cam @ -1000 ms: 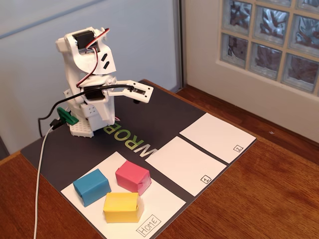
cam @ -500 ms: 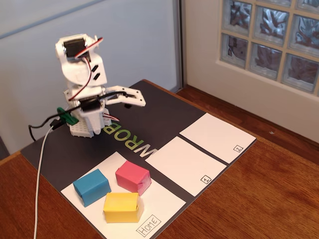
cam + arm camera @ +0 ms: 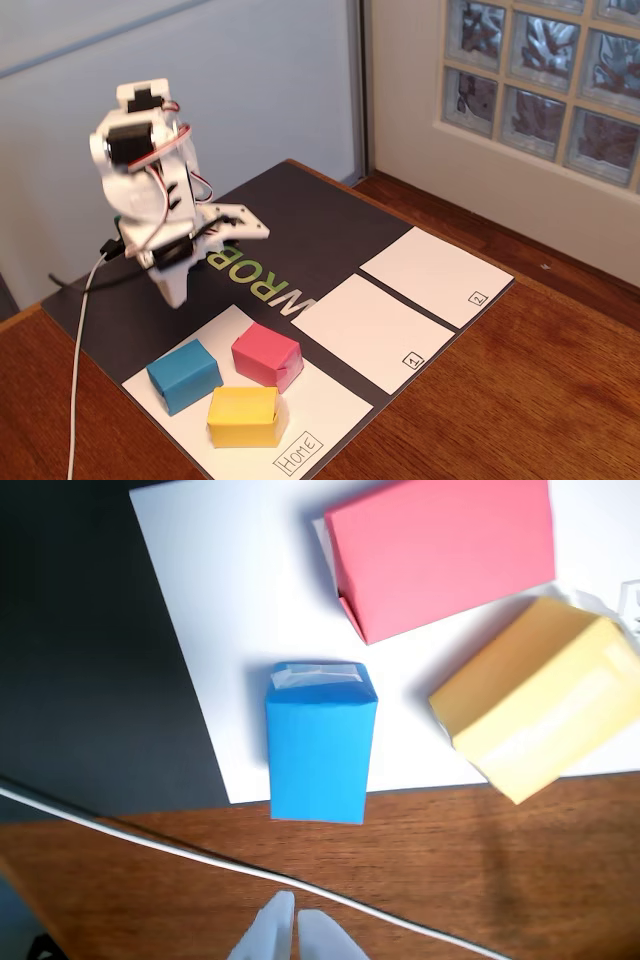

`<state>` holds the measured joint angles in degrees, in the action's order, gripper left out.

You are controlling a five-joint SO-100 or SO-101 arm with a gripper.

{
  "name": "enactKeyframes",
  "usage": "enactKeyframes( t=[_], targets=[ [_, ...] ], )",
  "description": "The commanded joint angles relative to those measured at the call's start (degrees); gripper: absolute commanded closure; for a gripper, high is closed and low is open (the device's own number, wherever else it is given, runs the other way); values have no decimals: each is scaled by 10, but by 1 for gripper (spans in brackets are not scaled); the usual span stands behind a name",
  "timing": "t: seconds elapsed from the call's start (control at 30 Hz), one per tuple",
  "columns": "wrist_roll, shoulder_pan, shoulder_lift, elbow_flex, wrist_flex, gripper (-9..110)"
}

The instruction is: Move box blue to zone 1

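In the fixed view, a white cable (image 3: pixel 78 370) runs down the far left side, over the wooden table (image 3: pixel 520 400). Next comes the white robot arm (image 3: pixel 150 190), bent over the dark mat (image 3: pixel 310 215). Its gripper (image 3: pixel 176 296) points down toward the Home sheet (image 3: pixel 320 405). In the wrist view, the gripper (image 3: pixel 283 920) tips sit close together at the bottom edge with only a thin gap, and they hold nothing. On the Home sheet, the box blue (image 3: pixel 184 375) lies at the left end, apart from the gripper. The pink block (image 3: pixel 267 357) is just beside it, and the yellow block (image 3: pixel 243 416) sits in front, touching the pink one. In the wrist view, the box blue (image 3: pixel 319 743) hangs a little over the sheet's edge. Right of the Home sheet is zone 1 (image 3: pixel 365 330), a white paper with nothing on it. Farther right is the white paper marked 2 (image 3: pixel 435 275). Glass blocks (image 3: pixel 540 75) fill the wall at the far right.
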<state>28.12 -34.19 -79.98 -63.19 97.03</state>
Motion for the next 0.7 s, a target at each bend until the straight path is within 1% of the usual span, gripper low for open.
enactKeyframes(
  t=[0.0, 0.3, 0.47, 0.67],
  targets=[
    [22, -11, 16, 52, 4, 102],
    [60, -18, 63, 53, 2, 102],
    [114, -26, 71, 46, 9, 102],
    [140, -48, 79, 46, 2, 102]
  ],
)
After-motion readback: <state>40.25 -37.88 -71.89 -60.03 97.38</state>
